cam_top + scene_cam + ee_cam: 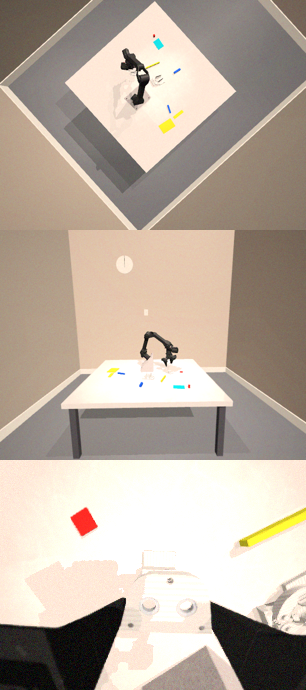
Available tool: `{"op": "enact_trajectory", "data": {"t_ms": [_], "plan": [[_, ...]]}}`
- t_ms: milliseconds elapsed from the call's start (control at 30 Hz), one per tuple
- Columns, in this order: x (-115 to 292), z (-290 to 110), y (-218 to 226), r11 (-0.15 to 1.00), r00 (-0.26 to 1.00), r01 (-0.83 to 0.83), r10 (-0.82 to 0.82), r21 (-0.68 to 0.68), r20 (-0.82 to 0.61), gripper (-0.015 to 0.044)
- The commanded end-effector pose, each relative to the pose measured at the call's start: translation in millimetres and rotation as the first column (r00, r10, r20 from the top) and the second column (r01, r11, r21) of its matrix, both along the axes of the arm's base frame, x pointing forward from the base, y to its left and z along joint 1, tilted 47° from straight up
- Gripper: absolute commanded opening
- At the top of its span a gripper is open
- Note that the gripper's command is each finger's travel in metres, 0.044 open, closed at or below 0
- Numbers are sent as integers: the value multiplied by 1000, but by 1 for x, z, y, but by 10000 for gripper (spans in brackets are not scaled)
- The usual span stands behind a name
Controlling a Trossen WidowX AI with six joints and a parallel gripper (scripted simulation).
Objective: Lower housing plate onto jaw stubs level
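Note:
My gripper [164, 603] [169, 364] is shut on the white housing plate [168, 617], one black finger at each side edge. The plate has two large round holes and small screw holes, and is held raised above the table. The white jaw assembly [157, 80] [148, 377] [296, 610] lies on the table, away from my gripper, with its upright parts showing. In the wrist view it is cut off at the right edge. How its jaws sit on the pins is too small to tell.
A pale rectangular block [159, 559] lies beyond the held plate. A red block [84, 522] [181, 372] is near it. A yellow bar [152, 65] [163, 379] [274, 528] lies beside the jaw assembly. Blue bars, yellow pieces and a cyan tile [158, 44] [179, 387] are farther off.

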State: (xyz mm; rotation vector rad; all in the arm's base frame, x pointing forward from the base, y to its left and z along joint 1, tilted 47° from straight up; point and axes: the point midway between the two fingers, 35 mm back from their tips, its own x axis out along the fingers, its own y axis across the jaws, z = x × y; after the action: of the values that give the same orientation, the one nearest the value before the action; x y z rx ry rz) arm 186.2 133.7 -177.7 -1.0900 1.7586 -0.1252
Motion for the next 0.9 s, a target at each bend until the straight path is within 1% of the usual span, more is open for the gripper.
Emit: {"op": "enact_trajectory", "data": {"t_ms": [0,867], "plan": [[9,9,-4,999,999,33,-33,4,37,351],[53,65,-48,970,936,242,-243,37,254,351]]}}
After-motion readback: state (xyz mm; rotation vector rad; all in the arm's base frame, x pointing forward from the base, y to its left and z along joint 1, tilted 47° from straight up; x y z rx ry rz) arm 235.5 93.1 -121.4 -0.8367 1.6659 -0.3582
